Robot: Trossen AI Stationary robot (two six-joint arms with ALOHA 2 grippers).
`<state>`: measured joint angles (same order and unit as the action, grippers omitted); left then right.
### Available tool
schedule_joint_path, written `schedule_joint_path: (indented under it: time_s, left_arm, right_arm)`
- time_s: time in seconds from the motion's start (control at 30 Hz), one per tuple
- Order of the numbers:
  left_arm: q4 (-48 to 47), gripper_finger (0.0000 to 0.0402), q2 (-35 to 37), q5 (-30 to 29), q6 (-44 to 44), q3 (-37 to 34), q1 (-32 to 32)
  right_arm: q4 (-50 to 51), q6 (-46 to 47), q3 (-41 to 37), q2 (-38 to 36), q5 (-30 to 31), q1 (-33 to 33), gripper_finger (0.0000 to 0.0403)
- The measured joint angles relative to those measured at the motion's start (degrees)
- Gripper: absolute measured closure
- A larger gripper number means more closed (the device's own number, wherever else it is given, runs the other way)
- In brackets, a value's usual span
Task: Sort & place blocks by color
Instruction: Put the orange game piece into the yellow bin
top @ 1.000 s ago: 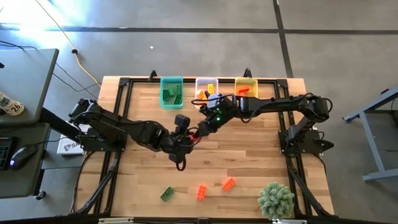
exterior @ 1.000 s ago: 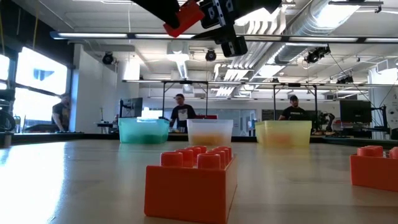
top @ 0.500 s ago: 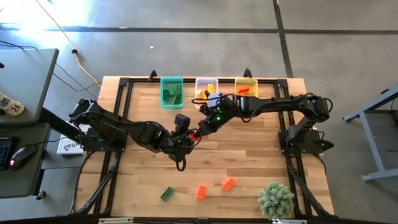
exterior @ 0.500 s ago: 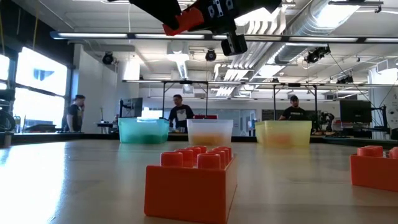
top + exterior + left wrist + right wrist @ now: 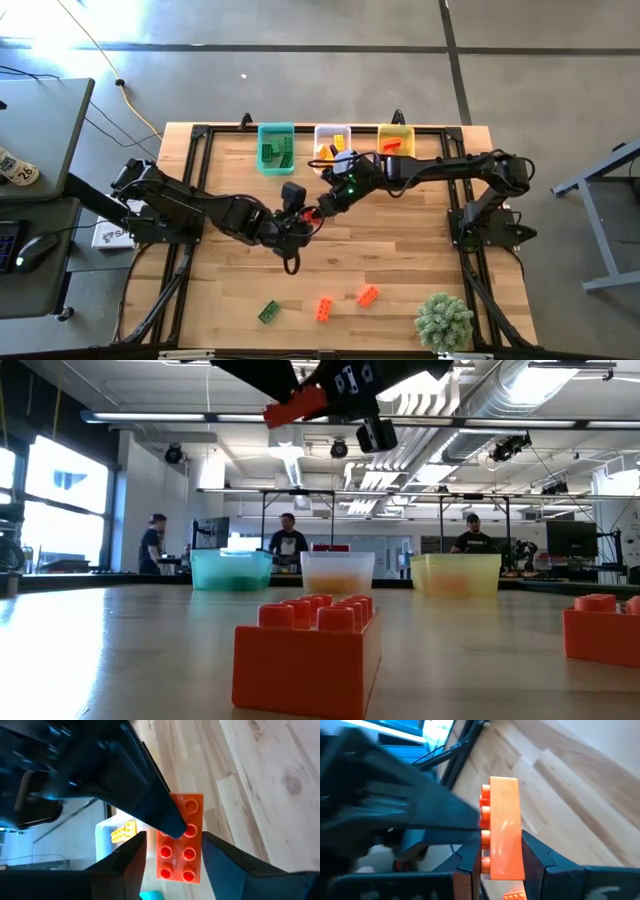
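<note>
An orange-red block [image 5: 313,213] hangs high over the table's middle, between my two grippers. My right gripper [image 5: 502,862] is shut on it. My left gripper [image 5: 175,857] is open, with one finger on each long side of the block [image 5: 180,845]; a gap shows at one side. In the low view the block [image 5: 296,405] sits at the top edge among the dark fingers. A green block [image 5: 269,312] and two orange-red blocks [image 5: 324,309] [image 5: 368,296] lie flat near the table's front edge. My right gripper pinches the block between its two fingers, one on the studded top [image 5: 189,831] and one on the underside, near one end [image 5: 505,852]. The fingers slant down from the table's far right. The block is lifted clear of the table. My left gripper: I cannot tell whether its fingers touch the block's long sides.
Along the far edge stand a teal bin [image 5: 276,148] with green blocks, a clear bin [image 5: 333,142] with yellow and orange pieces, and a yellow bin [image 5: 395,140] with an orange-red block. A fuzzy green plant [image 5: 444,320] sits at the near right corner. People stand beyond the table.
Both arms have stayed in place over the table's middle. In the low view my right gripper's fingers have come onto the block's end, and the block now sits slightly more level than before.
</note>
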<state>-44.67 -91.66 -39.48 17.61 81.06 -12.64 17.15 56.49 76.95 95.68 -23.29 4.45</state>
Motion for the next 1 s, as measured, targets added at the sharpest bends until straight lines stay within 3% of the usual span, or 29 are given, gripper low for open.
schedule_joint_path:
  time_s: [0.2,0.4,0.8,1.0]
  left_arm:
    - [-0.1,0.0199,0.1,-3.8,-1.9,0.1,0.1]
    - [-2.2,0.0187,0.1,-4.0,-8.0,0.1,1.6]
    - [-11.2,0.0186,0.1,-2.7,-25.9,0.1,6.6]
    - [-12.8,0.0186,0.1,-2.7,-28.5,0.1,9.2]
  right_arm:
    - [4.1,-3.1,-0.2,0.2,0.2,1.0,0.0327]
    - [12.7,-11.0,-0.2,0.2,1.6,5.8,0.0327]
    - [29.4,-28.7,-0.1,0.1,13.2,19.6,0.0327]
    - [32.0,-35.0,-0.1,-0.4,18.2,26.5,0.0326]
